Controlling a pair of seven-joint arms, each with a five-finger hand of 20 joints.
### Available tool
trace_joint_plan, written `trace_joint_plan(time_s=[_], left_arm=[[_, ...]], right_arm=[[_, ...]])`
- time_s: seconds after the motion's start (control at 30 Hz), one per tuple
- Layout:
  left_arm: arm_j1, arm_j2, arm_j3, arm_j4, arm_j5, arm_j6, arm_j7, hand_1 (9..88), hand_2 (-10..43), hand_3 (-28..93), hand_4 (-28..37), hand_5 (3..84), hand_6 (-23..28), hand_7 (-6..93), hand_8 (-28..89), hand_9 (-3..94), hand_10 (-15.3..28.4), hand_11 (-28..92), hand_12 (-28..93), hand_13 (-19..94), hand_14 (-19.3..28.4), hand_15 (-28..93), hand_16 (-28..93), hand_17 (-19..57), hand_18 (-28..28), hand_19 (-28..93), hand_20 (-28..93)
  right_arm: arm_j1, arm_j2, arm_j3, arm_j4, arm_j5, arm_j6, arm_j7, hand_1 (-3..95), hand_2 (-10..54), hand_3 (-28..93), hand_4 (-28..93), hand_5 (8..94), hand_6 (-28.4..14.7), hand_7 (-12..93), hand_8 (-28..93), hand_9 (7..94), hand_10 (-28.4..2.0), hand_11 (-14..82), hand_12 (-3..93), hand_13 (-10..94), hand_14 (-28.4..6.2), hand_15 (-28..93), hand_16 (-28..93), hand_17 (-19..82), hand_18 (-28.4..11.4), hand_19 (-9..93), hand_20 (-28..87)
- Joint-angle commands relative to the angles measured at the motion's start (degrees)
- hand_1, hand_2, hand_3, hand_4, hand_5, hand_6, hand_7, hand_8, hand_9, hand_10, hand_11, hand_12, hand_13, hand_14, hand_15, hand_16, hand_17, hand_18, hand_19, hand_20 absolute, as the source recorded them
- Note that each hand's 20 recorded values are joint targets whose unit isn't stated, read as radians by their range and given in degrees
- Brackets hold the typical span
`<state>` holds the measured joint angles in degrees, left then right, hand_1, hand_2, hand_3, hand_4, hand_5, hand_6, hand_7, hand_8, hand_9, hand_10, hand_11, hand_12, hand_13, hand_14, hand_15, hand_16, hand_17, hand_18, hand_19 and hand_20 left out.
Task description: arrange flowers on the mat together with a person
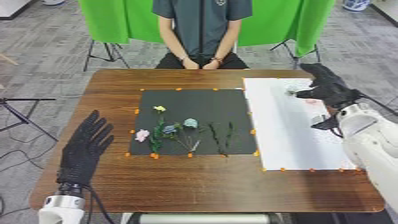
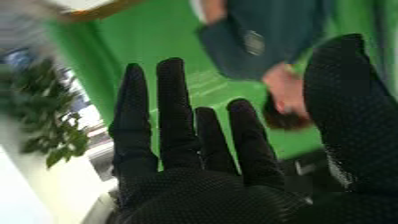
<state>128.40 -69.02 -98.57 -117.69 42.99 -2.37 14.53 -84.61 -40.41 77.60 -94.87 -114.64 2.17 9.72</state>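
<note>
What settles our next move is how the pale flower (image 1: 291, 90) lies to our right hand (image 1: 333, 94). It is on the white sheet (image 1: 275, 127), near the sheet's far end, and in the head view it shows just to the left of the dark fingers, on the side facing the black mat (image 1: 182, 97). They do not touch it. In the right wrist view those fingers (image 2: 178, 115) are straight and spread, with nothing gripped.

We judge this flower the likely next pick, with the right hand clearly the nearer; our left hand (image 1: 84, 150), also open, is well apart, beyond the mat's left side. We can't make out the pale flower's long axis, so we should find its stem before closing on it, lest we pinch the bloom. From there the carry would run leftward and back towards us, to the mat, where the teal flower (image 1: 190, 123) and the yellow flower (image 1: 159, 108) already lie among others.
</note>
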Motion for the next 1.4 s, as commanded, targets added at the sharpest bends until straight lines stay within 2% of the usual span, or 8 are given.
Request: trace_joint_plan(time_s=[0.03,0.2,0.4,0.5,0.6,1.0,1.2,1.4], left_arm=[[0.4,-0.40,-0.03,0.19,-0.17,0.38,-0.22,26.8,-0.9,69,-27.1,25.5,1.9,17.7,-10,19.0,10.0,17,16,17,11.5,14,6,-12.9,19.3,37,10],[0.3,-0.50,-0.07,0.25,0.41,0.29,-0.43,26.8,-0.9,69,-27.1,25.5,1.8,17.8,-10,19.0,10.0,17,16,17,11.5,14,6,-12.9,19.3,37,10],[0.2,-0.49,0.08,0.34,0.11,-0.04,-0.22,27.1,-1.1,68,-27.0,25.4,1.7,18.0,-10,18.9,9.9,17,16,17,11.5,14,6,-12.9,19.2,37,10],[0.2,-0.53,0.13,0.34,0.11,0.06,-0.25,27.1,-1.1,68,-27.0,25.4,1.7,18.2,-10,18.9,9.9,17,16,17,11.5,14,6,-12.9,19.2,37,10],[0.2,-0.69,0.14,0.40,0.12,-0.22,-0.38,27.1,-1.0,68,-27.0,25.4,1.7,18.3,-10,19.0,9.9,17,16,17,11.5,14,6,-12.9,19.2,37,10],[-0.8,-0.57,0.32,0.88,0.15,-0.94,-1.08,26.9,-1.1,69,-27.2,25.5,1.8,18.2,-10,19.1,9.9,17,16,17,11.5,14,6,-12.9,19.2,37,10],[-1.5,-0.58,0.54,1.18,0.39,-1.67,-1.43,26.9,-1.1,68,-27.2,25.5,1.7,18.3,-10,19.1,9.8,18,16,17,11.5,14,6,-12.9,19.2,37,10],[-1.7,-0.54,0.50,1.24,0.39,-1.75,-1.48,26.9,-1.1,68,-27.2,25.4,1.7,18.4,-10,19.1,9.8,18,16,17,11.5,15,6,-12.9,19.2,37,10]], right_arm=[[9.9,-1.0,-8.0,6.7,-24.1,-3.9,4.8,31.5,-9.5,81,-28,17.3,-5.3,20,-11,17.3,-9.6,8.6,26.1,33,-9.0,53,16,15,-17.4,66,37],[14.6,-2.2,-13.0,11.1,-28.7,-4.5,8.3,32.1,-9.5,83,-28,20.0,-4.4,22,-12,22.2,-10.4,16.4,24.8,38,-9.2,63,13,17,-17.7,71,40],[18.1,-3.8,-15.5,14.5,-30.2,-8.5,10.3,33.5,-9.5,84,-28,26.6,-2.2,30,-16,25.3,-10.3,22.8,23.2,46,-8.8,69,13,20,-18.6,73,41],[19.0,-4.6,-16.0,15.7,-27.7,-10.1,11.9,34.6,-9.5,83,-28,32.4,-2.1,30,-16,37.7,-10.1,31.1,22.6,50,-8.1,69,15,21,-18.6,73,42],[19.3,-4.7,-16.3,16.6,-29.0,-10.6,12.7,35.3,-9.5,83,-28,36.1,-1.1,32,-17,42.3,-10.0,34.4,22.7,53,-7.9,69,15,22,-18.6,73,42],[19.1,-4.7,-16.2,19.2,-31.7,-12.5,12.9,37.4,-9.5,83,-28,41.0,0.5,39,-19,44.6,-9.9,38.0,23.0,56,-7.1,69,17,23,-18.2,74,42],[19.0,-4.7,-16.8,20.3,-32.2,-10.8,13.0,40.1,-9.5,82,-28,43.1,0.7,42,-19,51.0,-9.4,44.2,25.3,59,-6.2,69,18,24,-17.9,75,43],[18.8,-5.4,-16.4,21.6,-32.0,-9.2,12.8,42.1,-9.5,79,-28,45.9,1.4,46,-21,57.0,-8.5,41.7,29.0,62,-5.7,68,20,25,-17.8,75,43]])
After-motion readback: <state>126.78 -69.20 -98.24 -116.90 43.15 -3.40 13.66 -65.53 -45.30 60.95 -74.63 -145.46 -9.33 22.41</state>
